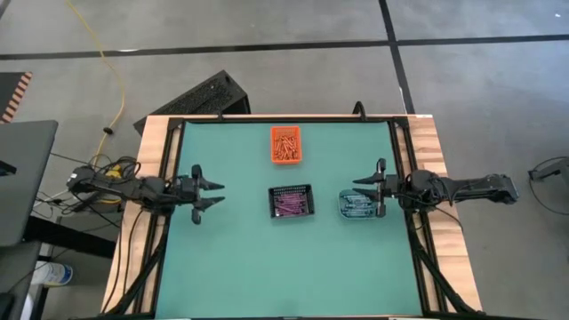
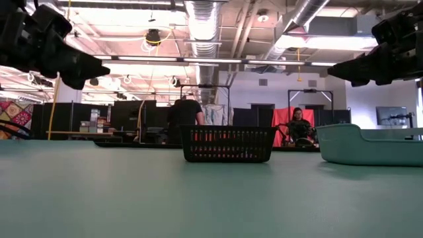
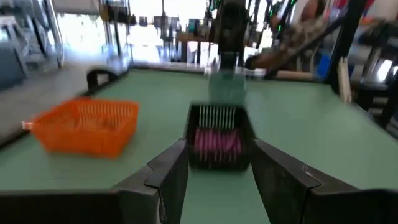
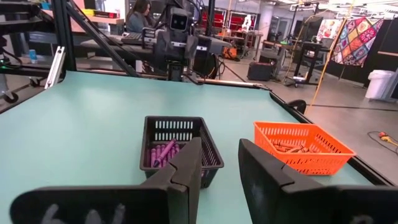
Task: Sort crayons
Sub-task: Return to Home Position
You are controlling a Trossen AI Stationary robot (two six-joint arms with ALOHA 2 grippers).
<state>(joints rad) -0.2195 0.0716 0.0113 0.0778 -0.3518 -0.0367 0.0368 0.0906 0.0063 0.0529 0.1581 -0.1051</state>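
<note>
Purple crayons lie in the black mesh bin at the table's middle. Orange-red crayons lie in the orange bin toward the far edge. Blue-teal crayons lie in the teal bin on the right. My left gripper hangs open and empty above the table, left of the black bin. My right gripper hangs open and empty above the teal bin. The purple crayons also show in the right wrist view and the left wrist view.
Bare green table lies between the bins and the near edge. Black frame rails run along the table's sides. In the low view people are in the room beyond the table.
</note>
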